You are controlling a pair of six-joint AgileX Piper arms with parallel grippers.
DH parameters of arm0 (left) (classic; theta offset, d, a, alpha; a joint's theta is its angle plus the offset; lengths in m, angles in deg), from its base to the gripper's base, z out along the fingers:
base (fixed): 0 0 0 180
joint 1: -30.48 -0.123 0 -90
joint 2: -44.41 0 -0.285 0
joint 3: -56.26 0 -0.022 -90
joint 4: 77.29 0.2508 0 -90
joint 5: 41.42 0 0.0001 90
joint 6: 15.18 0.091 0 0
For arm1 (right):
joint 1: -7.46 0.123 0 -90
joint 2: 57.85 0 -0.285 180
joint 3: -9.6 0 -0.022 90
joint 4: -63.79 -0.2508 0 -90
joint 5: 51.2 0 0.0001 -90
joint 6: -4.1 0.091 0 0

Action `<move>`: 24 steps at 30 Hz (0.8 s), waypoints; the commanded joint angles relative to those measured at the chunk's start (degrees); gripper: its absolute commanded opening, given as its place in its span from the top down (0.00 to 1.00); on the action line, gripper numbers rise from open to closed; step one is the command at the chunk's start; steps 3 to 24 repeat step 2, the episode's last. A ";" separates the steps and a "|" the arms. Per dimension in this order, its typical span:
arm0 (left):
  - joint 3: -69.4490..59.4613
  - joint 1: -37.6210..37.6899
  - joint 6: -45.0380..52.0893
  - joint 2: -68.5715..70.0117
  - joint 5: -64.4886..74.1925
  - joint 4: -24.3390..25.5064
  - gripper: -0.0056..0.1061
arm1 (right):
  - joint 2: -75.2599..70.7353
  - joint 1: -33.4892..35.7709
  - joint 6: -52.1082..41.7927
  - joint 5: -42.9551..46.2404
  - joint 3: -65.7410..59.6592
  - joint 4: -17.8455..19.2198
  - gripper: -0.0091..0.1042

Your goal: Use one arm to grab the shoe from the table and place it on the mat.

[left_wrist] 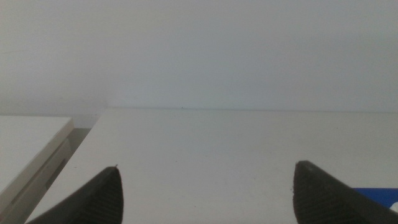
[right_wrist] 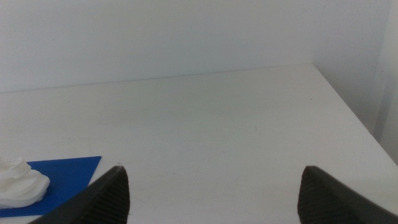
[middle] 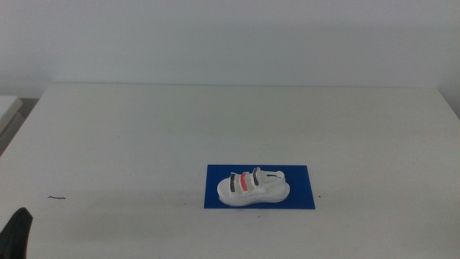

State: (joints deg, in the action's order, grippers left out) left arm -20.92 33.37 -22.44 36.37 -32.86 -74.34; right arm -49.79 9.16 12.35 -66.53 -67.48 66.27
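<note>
The shoe (middle: 254, 188) lies wholly on the mat (middle: 305, 175), so both the left gripper (left_wrist: 205, 193) and right gripper (right_wrist: 214, 196), jaws spread wide and empty, seem best kept clear.

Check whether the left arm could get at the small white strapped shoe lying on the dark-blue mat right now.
Probably yes. The left gripper, jaws wide apart, waits at the table's near left corner. Only bare white tabletop lies between it and the white strapped shoe on the dark-blue mat. Actual reach is unconfirmed.
</note>
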 commanded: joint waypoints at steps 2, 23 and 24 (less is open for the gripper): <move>-0.03 -0.13 -0.11 0.26 -0.19 0.08 0.11 | -0.27 -0.01 -0.35 0.37 -0.14 0.27 0.22; -0.03 -0.13 -0.11 0.26 -0.19 0.08 0.11 | -0.27 -0.01 -0.35 0.37 -0.14 0.27 0.22; -0.03 -0.13 -0.11 0.26 -0.19 0.08 0.11 | -0.27 -0.01 -0.35 0.37 -0.14 0.27 0.22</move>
